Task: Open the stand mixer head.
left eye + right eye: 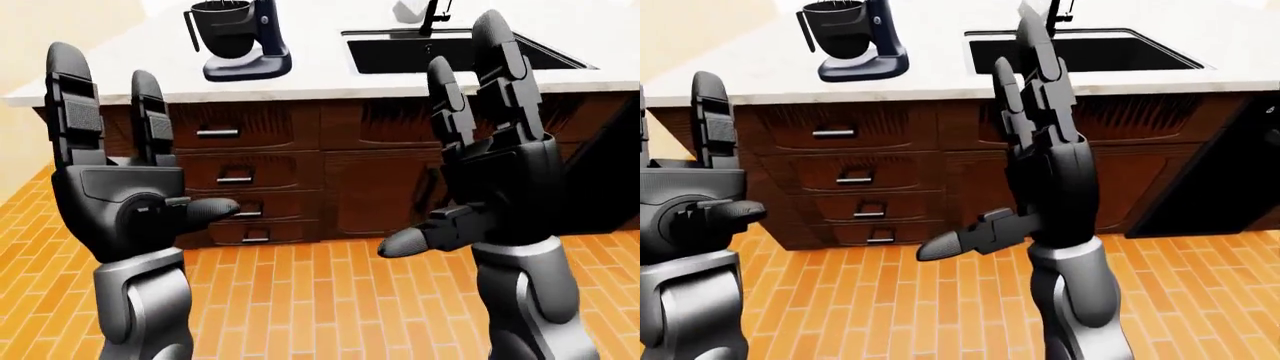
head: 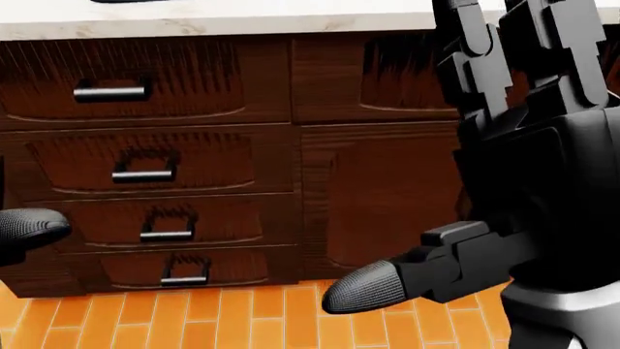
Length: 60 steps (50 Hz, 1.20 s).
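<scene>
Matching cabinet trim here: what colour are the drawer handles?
Silver metal drawer handles, clearest in the head view.

Stand mixer (image 1: 238, 41) top cut off by edge; right robot hand (image 1: 490, 172) hides cabinet doors.

Stand mixer (image 1: 238, 41) on counter (image 1: 310, 79) — sink (image 1: 455, 51) to its right.
</scene>
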{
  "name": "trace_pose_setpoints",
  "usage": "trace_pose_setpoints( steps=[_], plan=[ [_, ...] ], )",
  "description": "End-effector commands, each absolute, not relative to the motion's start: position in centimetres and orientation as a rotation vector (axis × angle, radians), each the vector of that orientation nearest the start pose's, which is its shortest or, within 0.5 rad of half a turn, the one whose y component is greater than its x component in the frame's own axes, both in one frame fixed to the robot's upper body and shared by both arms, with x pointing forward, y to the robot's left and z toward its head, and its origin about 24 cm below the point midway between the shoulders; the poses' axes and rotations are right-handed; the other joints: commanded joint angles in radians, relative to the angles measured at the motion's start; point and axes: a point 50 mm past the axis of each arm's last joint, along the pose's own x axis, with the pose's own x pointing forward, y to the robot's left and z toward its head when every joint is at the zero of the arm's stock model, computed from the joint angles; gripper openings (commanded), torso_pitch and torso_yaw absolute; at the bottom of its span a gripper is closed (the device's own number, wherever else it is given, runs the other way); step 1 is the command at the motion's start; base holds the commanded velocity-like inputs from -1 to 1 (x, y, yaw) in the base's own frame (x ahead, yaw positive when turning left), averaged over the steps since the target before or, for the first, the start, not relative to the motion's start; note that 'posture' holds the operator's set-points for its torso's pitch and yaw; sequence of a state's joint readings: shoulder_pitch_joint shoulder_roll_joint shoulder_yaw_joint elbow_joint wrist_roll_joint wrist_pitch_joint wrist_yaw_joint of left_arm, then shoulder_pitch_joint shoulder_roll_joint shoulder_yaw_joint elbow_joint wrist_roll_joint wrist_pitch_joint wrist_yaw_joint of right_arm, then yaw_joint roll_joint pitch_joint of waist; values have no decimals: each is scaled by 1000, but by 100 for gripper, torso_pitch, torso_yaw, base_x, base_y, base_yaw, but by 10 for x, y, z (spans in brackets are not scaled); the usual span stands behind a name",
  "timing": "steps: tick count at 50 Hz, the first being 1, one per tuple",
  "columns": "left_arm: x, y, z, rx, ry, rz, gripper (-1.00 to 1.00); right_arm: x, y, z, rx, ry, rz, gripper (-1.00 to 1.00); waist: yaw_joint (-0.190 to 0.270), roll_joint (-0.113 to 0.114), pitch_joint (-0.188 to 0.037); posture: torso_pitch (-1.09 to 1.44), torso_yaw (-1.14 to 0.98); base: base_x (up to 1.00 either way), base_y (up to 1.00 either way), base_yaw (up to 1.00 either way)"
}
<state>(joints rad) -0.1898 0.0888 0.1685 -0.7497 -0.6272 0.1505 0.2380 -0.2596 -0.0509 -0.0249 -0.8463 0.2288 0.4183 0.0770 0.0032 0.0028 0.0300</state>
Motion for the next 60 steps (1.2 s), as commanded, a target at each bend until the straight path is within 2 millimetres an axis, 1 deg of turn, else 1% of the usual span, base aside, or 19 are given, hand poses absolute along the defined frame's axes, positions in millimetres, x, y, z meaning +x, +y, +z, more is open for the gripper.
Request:
trace_pose_setpoints(
  steps=[1,9,13,17,21,23,25,29,34,37,42,44,45,46,50,54,56,58,60],
  plan=[
    [209,177,240,-525,-789,-39,100,207,-129,251,103,-746,293,100,0,2,-15,0,0,0,0,0],
    [211,178,236,-523,-781,-30,100,206,-129,251,106,-750,298,100,-4,1,-30,0,0,0,10,0],
    [211,178,236,-522,-782,-27,100,208,-128,247,106,-740,298,100,-14,-68,-5,0,0,0,68,0],
    [211,178,236,-523,-783,-25,100,205,-128,249,105,-759,307,100,-33,67,-5,0,0,0,16,0],
    [211,178,236,-519,-786,-27,100,205,-126,247,98,-750,323,100,-16,-14,18,0,0,2,80,0],
    [211,178,236,-520,-787,-26,100,204,-126,248,101,-763,320,100,-16,109,-4,0,0,0,0,0],
    [210,178,236,-519,-788,-28,100,202,-125,249,96,-774,339,100,-18,100,-17,0,0,0,50,0],
    [210,177,236,-517,-789,-29,100,202,-125,247,104,-765,336,100,-7,-34,36,0,0,0,71,0],
    [210,178,235,-516,-789,-27,100,200,-125,249,106,-784,341,100,-4,38,-1,0,0,0,23,0],
    [210,178,235,-517,-789,-27,100,202,-126,249,120,-779,328,100,6,-63,37,0,0,0,67,0],
    [209,178,236,-516,-790,-27,100,199,-125,250,126,-792,343,100,8,13,-19,0,0,0,7,0],
    [209,178,236,-515,-789,-27,100,199,-125,250,119,-794,348,100,1,-32,10,0,0,0,100,0],
    [209,178,236,-515,-791,-25,100,199,-125,250,126,-789,347,100,-13,-99,-4,0,0,0,100,0],
    [209,178,236,-515,-791,-26,100,200,-126,250,136,-785,339,100,-9,-72,43,0,0,0,0,0],
    [209,178,236,-514,-790,-26,100,198,-125,250,128,-792,353,100,-41,68,-6,0,0,0,7,0],
    [209,178,235,-512,-790,-26,100,199,-123,249,123,-784,362,100,-26,-70,56,0,0,0,100,0],
    [209,179,235,-512,-791,-25,100,199,-124,248,127,-782,357,100,-29,-50,48,0,0,0,36,0],
    [209,178,235,-512,-790,-26,100,199,-123,248,122,-784,359,100,-13,54,12,0,0,0,11,0],
    [209,178,235,-513,-791,-26,100,198,-122,248,114,-785,369,100,-17,35,13,0,0,0,76,0]
  ],
)
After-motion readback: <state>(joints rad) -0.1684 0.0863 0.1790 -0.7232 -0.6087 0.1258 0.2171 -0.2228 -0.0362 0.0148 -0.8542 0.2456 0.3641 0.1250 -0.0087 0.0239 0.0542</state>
